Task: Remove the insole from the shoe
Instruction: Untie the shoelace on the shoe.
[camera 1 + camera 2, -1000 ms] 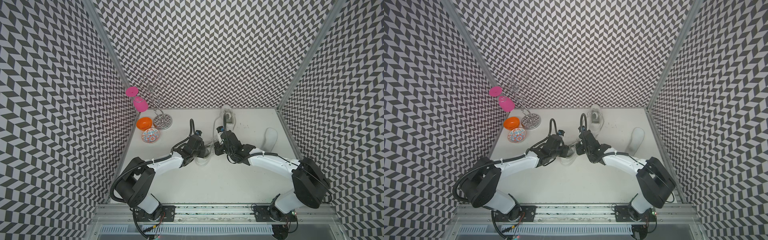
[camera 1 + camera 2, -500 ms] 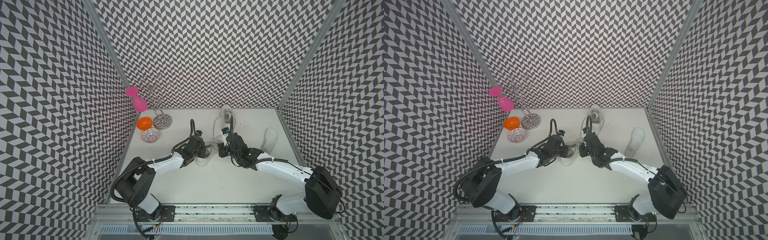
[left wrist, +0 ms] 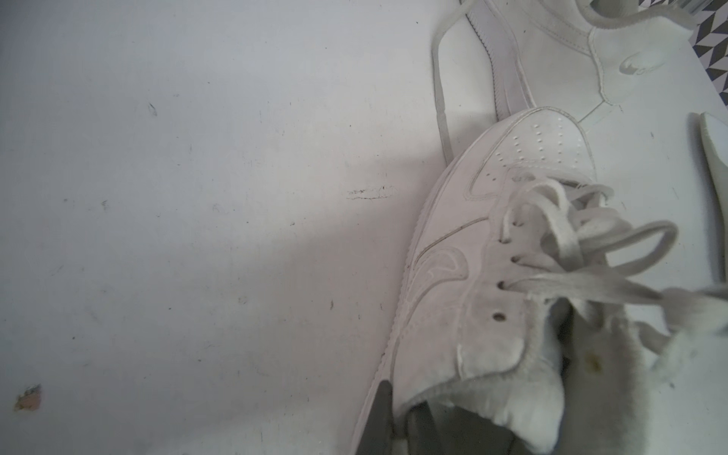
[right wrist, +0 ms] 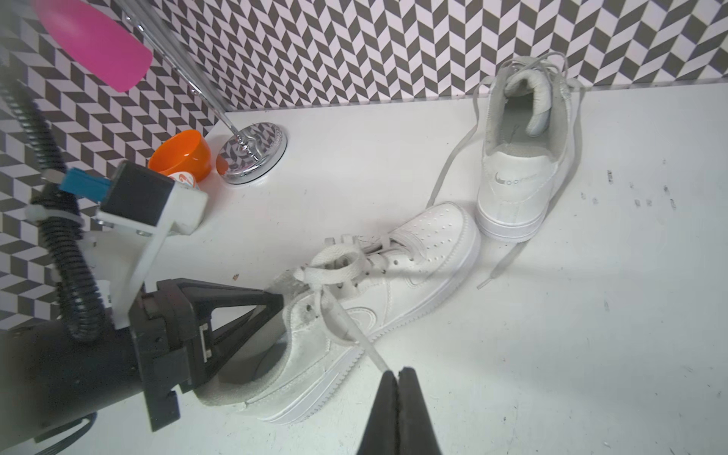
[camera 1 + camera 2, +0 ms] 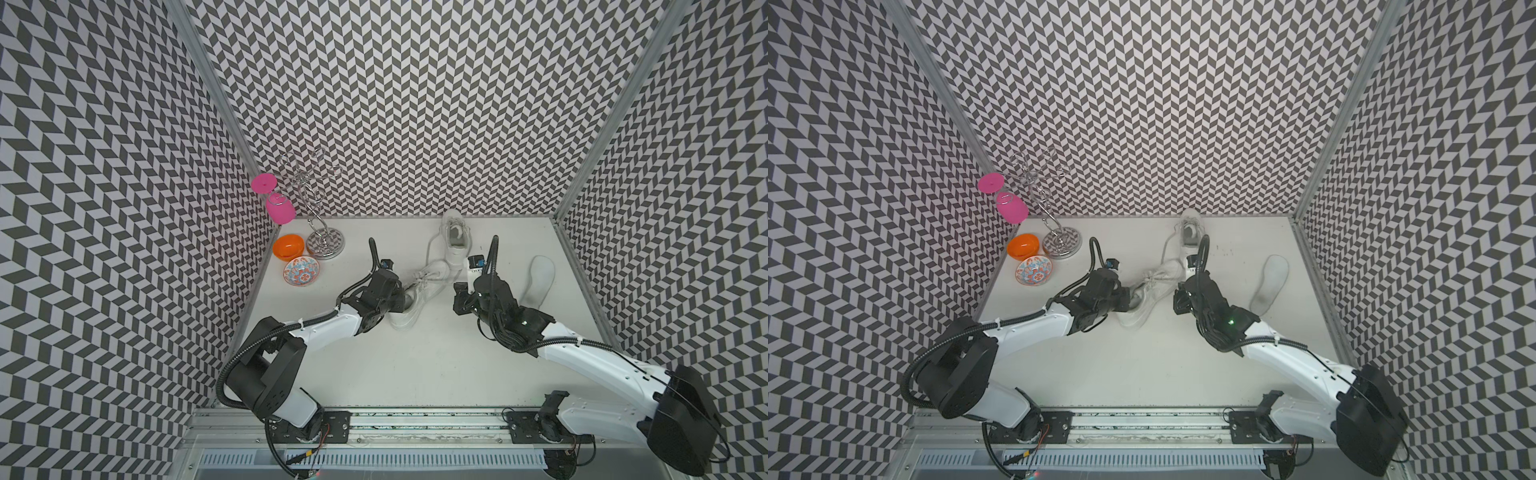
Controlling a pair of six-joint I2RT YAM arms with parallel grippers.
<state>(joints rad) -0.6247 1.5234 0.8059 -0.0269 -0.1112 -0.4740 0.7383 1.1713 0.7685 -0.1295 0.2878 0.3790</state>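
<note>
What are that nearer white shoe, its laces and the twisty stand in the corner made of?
White shoe: looks like smooth leather or a synthetic, matte, with stitched panels and punched toe holes. Laces: flat woven fabric, slightly fuzzy. Stand: bent metal wire, chrome-shiny; its base mirrors the wall pattern.

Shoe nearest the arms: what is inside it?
The left jaws pinch the shoe collar, one tip inside; grey lining shows. Laces and upper hide the toe end.

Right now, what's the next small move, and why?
Probably open the right gripper to drop the lace it pinches: the left gripper clamps the shoe collar, and the insole looks still inside, so the right needs free fingers.
</note>
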